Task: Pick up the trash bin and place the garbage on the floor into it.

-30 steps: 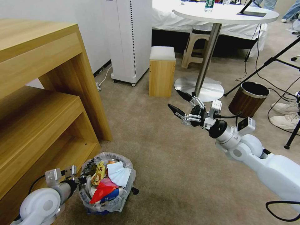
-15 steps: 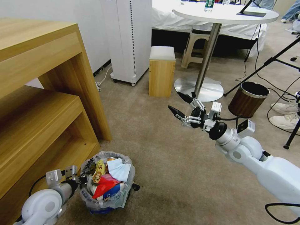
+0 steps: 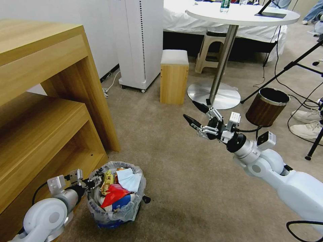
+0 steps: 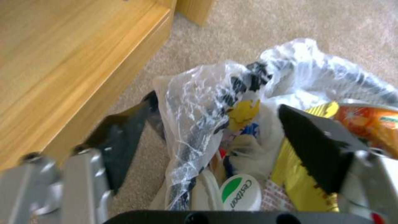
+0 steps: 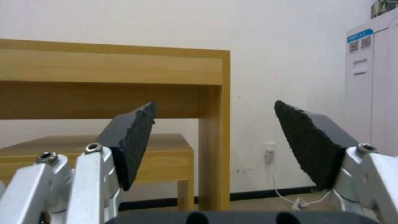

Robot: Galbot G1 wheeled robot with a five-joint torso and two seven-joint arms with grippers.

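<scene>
Left gripper [image 3: 95,182]: low at my left, at the near rim of the bin [image 3: 116,215]. My jaws stand apart and straddle the rim, one finger [image 4: 118,140] outside the bag [image 4: 195,102], the other among the litter inside. Whether the pads press the rim, I cannot tell.

Bin: on the beige floor [image 3: 188,181], just beside the foot of the wooden shelf [image 3: 43,111]. Its crinkly white bag bears black lettering and a yellow mark.

Garbage [image 3: 117,191], all in the bin, heaped to the rim: pale blue face mask on top, red wrapper [image 3: 112,196] below it, blue-white cup [image 3: 121,202] under that, yellow wrapper [image 3: 107,181] upright at the left side. From my left wrist, also an orange can [image 4: 369,121] and a round white lid with a green label [image 4: 240,193].

Right gripper [image 3: 196,114]: raised over bare carpet, well apart from the bin, pointing toward the shelf. Jaws wide, nothing between them.

Other items: wood-look bin with metal rim [image 3: 267,106] at my right; small wooden stool [image 3: 174,77] and round white table [image 3: 242,15] beyond; white cabinet [image 3: 139,43] against the wall.
</scene>
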